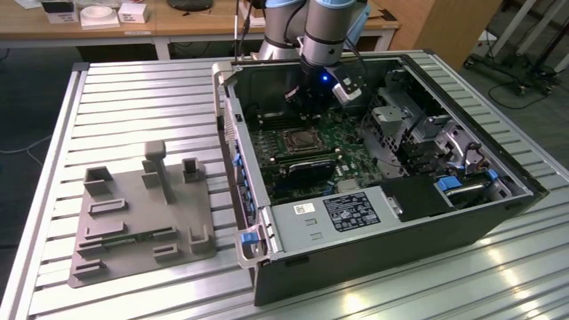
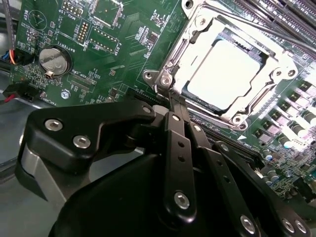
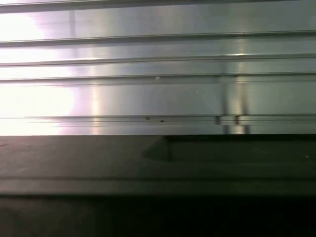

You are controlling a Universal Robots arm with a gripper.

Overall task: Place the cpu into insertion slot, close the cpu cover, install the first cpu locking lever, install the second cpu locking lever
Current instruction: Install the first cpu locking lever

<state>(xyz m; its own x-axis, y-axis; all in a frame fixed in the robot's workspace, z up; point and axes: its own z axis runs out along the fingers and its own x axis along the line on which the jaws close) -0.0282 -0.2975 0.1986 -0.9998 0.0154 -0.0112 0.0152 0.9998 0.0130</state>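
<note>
Claw (image 2: 174, 101) hanging low inside the open computer case (image 1: 266, 263), black fingers (image 2: 177, 148) pressed together on nothing, tips right at a corner of the cpu cover (image 2: 195, 29). Cover lying flat over the insertion slot (image 2: 269, 94), cpu (image 2: 224, 74) seated in its window. Locking levers hard to tell, possibly unlatched. Risk: tips sliding off the thin metal and scraping the green board (image 2: 103, 64). Ribbed aluminium table (image 1: 142, 93) underneath, grey fixture tray (image 1: 133, 247) alongside, wooden desk (image 1: 178, 23) behind.
</note>
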